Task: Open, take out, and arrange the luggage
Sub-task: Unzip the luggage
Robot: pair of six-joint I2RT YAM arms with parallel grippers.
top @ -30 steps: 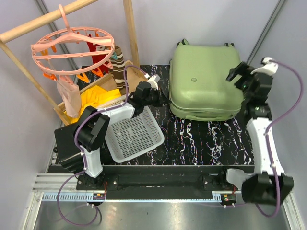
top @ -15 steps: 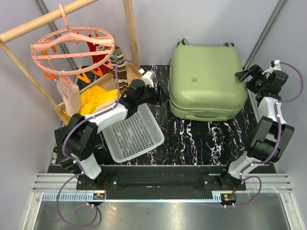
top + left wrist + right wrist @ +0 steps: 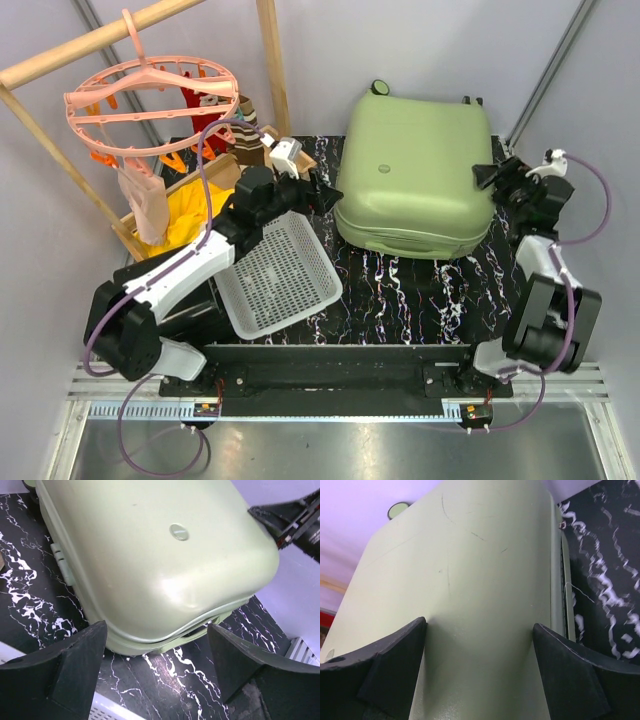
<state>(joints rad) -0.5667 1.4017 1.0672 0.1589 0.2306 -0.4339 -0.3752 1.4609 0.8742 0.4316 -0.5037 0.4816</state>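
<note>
Luggage [image 3: 415, 180] closed, lying on marble-patterned table [image 3: 400, 290]; white basket [image 3: 275, 272] just left; left gripper [image 3: 320, 190] and right gripper [image 3: 487, 177] flank it, both wide open, empty.

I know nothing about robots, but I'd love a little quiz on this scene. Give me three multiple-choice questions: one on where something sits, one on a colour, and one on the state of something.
1. Where is the white basket relative to the luggage?
A. On top of it
B. Beside it, to the left in the top view
C. Behind it, against the wall

2. What colour is the round clip hanger?
A. Pink
B. Blue
C. Black

3. What state is the luggage in?
A. Wide open, with the lining showing
B. Closed
C. Standing upright on its wheels

Answers:
1 B: the top view shows the basket on the table to the left of the luggage.
2 A: its ring is pink.
3 B: its two halves meet along the seam, and no lining shows.
</note>
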